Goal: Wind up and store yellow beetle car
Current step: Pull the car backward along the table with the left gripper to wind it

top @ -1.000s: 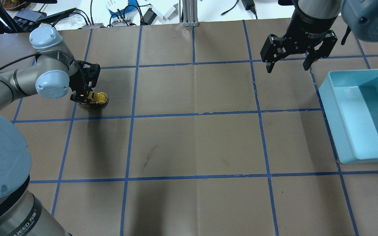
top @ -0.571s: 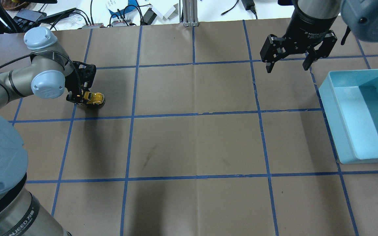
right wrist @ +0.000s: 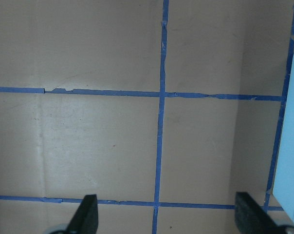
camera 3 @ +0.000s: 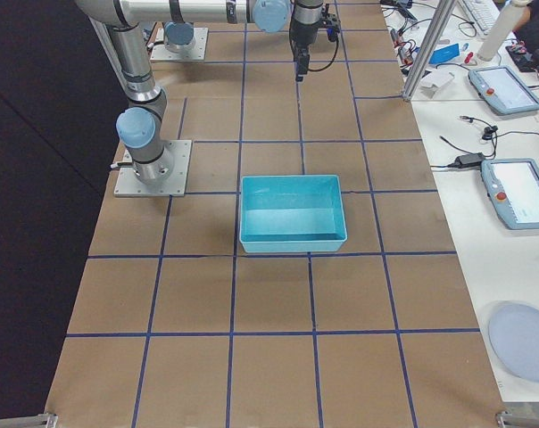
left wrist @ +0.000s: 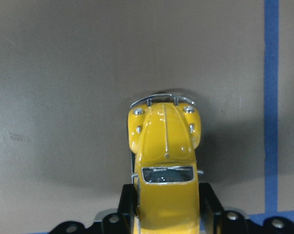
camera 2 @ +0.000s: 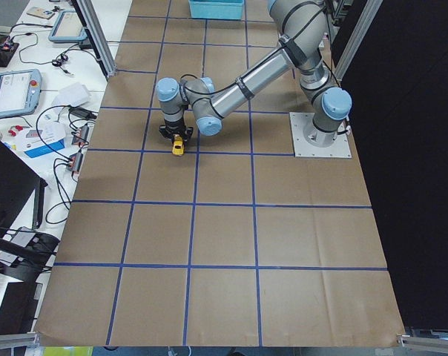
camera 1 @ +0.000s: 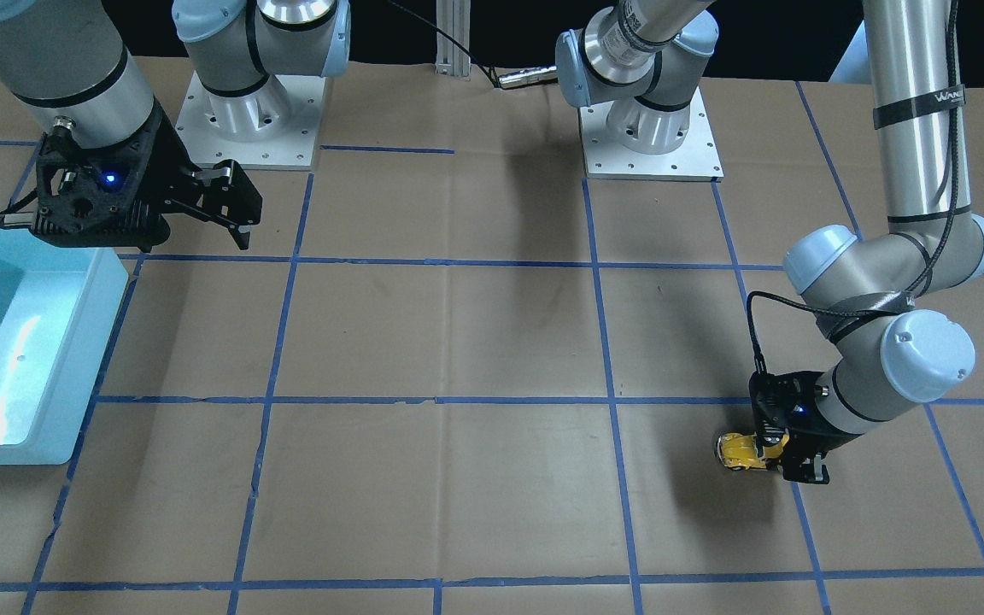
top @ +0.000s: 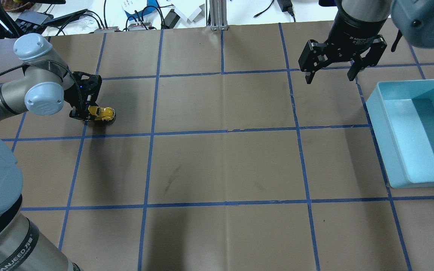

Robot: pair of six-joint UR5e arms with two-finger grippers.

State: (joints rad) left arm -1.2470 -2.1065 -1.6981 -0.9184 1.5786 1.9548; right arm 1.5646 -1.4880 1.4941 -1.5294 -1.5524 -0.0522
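Observation:
The yellow beetle car point(top: 103, 112) sits low on the brown table at the far left, its rear between the fingers of my left gripper point(top: 89, 113), which is shut on it. It also shows in the front-facing view point(camera 1: 740, 450), in the exterior left view point(camera 2: 178, 146) and in the left wrist view point(left wrist: 165, 165), its hood pointing away from the fingers. My right gripper point(top: 330, 77) is open and empty, held above the table at the far right, near the light blue bin point(top: 398, 162).
The light blue bin point(camera 1: 65, 359) stands empty at the table's right edge and also shows in the exterior right view point(camera 3: 292, 245). Blue tape lines point(top: 224, 131) divide the table into squares. Cables and devices point(top: 100, 22) lie beyond the far edge.
My left gripper has dragged the yellow car leftward along the table over the last second. The right arm has not moved.

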